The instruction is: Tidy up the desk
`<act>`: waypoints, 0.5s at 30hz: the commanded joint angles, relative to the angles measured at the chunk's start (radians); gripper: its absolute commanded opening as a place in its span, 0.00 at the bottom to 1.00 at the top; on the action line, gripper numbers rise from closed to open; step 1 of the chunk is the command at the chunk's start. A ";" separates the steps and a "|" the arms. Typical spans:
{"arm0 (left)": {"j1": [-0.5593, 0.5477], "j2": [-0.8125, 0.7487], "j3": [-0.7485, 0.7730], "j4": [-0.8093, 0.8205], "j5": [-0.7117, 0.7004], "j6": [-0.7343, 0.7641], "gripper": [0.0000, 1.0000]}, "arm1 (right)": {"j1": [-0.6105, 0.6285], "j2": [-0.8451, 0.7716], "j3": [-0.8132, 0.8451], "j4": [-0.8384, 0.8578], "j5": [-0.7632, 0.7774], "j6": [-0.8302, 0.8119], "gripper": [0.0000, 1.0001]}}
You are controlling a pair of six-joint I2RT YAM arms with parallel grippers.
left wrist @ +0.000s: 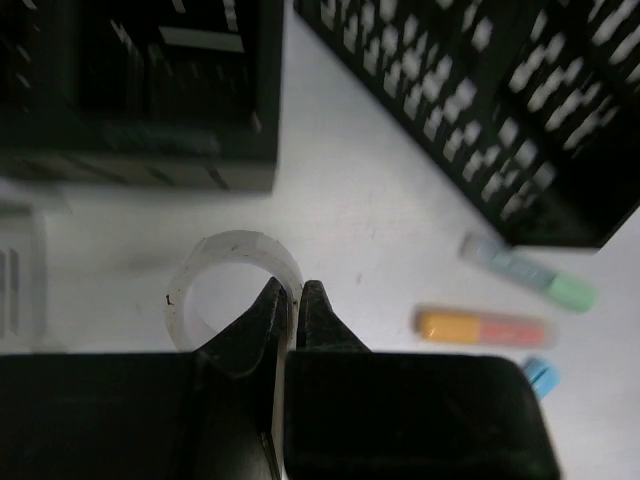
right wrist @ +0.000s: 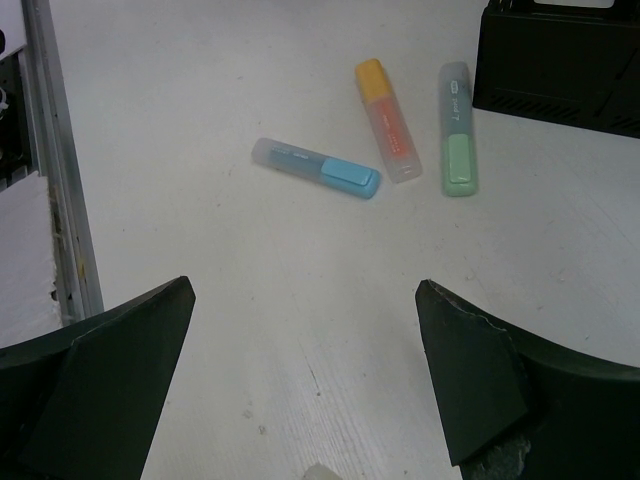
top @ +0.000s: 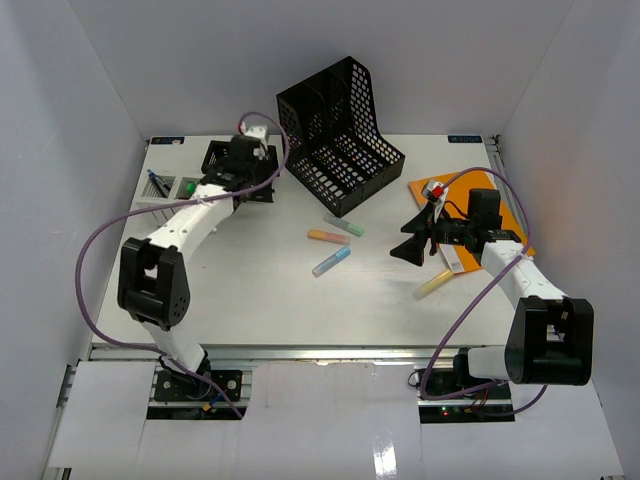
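- Top external view.
  - The table [top: 260, 300] is white and walled, and it lies under both arms.
  - The left fingers [top: 250, 172] are placed a little left of centre, near a black mesh rack [top: 340, 130] on their right. A small tray [top: 165, 186] with pens lies on their other side.
  - The right fingers [top: 408, 245] are held raised above the table. An orange pad [top: 480, 183] lies behind them and a yellow highlighter [top: 434, 284] lies just beside them.
  - Between the two pairs of fingers, a green highlighter [top: 343, 226], an orange highlighter [top: 328, 237] and a blue highlighter [top: 331, 262] are scattered on the table.
- Left wrist view.
  - The left fingers are pinched narrowly on the wall of a clear tape roll [left wrist: 215, 262]. The roll is lifted off the table.
  - The rack is seen ahead and to the right, and a black box [left wrist: 140, 90] is seen ahead and to the left.
  - The three highlighters lie off to the right of the fingertips.
- Right wrist view.
  - The right fingers are spread wide, with only bare table between them.
  - The blue, orange and green highlighters lie ahead, well apart from the tips.
  - A corner of the rack is seen ahead on the right.
- Progress, as judged.
  - The task appears to be at an early stage, with only the tape roll taken in hand.
  - All four highlighters and the orange pad are not yet put away.
  - Whether anything is stored in the rack cannot be told.
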 commanded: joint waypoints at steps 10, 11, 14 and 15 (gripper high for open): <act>0.319 0.256 0.513 -0.028 0.218 -0.165 0.00 | -0.009 -0.017 -0.004 0.022 -0.014 -0.013 0.98; 0.322 0.296 0.548 -0.035 0.212 -0.165 0.00 | -0.009 -0.016 -0.004 0.022 -0.014 -0.013 0.98; 0.326 0.332 0.594 -0.040 0.214 -0.173 0.00 | -0.009 -0.015 -0.004 0.022 -0.012 -0.015 0.98; 0.328 0.338 0.595 -0.039 0.217 -0.180 0.00 | -0.009 -0.015 -0.004 0.022 -0.010 -0.016 0.98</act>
